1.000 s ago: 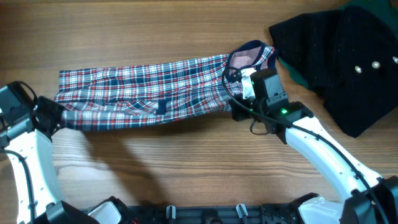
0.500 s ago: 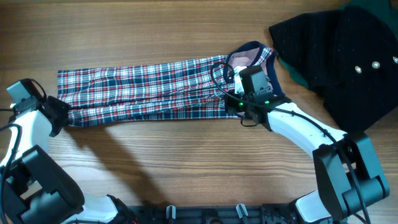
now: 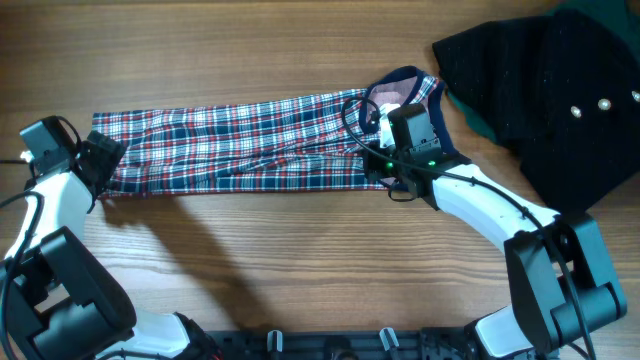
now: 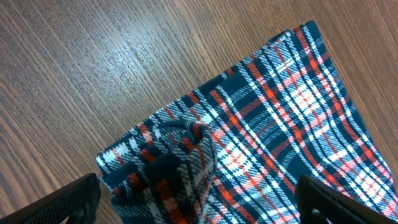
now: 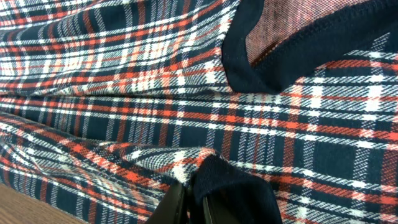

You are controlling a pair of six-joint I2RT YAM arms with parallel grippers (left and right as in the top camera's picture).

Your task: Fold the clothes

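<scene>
The plaid top (image 3: 240, 140) lies on the wooden table (image 3: 300, 260) as a long, narrow strip, folded lengthwise. It runs from the left side of the table to a little right of the middle. Its navy-trimmed neckline (image 3: 400, 85) is at the right end, with the opening turned upward, so a bit of the pale inside shows.

To the right of the strip a larger black garment (image 3: 530, 90) is spread in the upper right corner. Its edge is very near the neckline end, but I cannot tell if the two touch. A piece of green fabric (image 3: 600, 20) shows from under the black garment at the top right. Three small metal studs (image 3: 604, 103) shine on the black cloth.

The right gripper (image 3: 378, 172) is at the lower edge of the strip, just below the neckline. In the right wrist view its fingers are pressed together and pinch a raised fold of the plaid with navy trim (image 5: 189, 202).

The left gripper (image 3: 100, 160) is at the left end of the strip. In the left wrist view its fingers (image 4: 68, 199) are spread wide, one at each lower corner of the picture. The corner of the top lies bunched up between them, but neither finger presses on it.
</scene>
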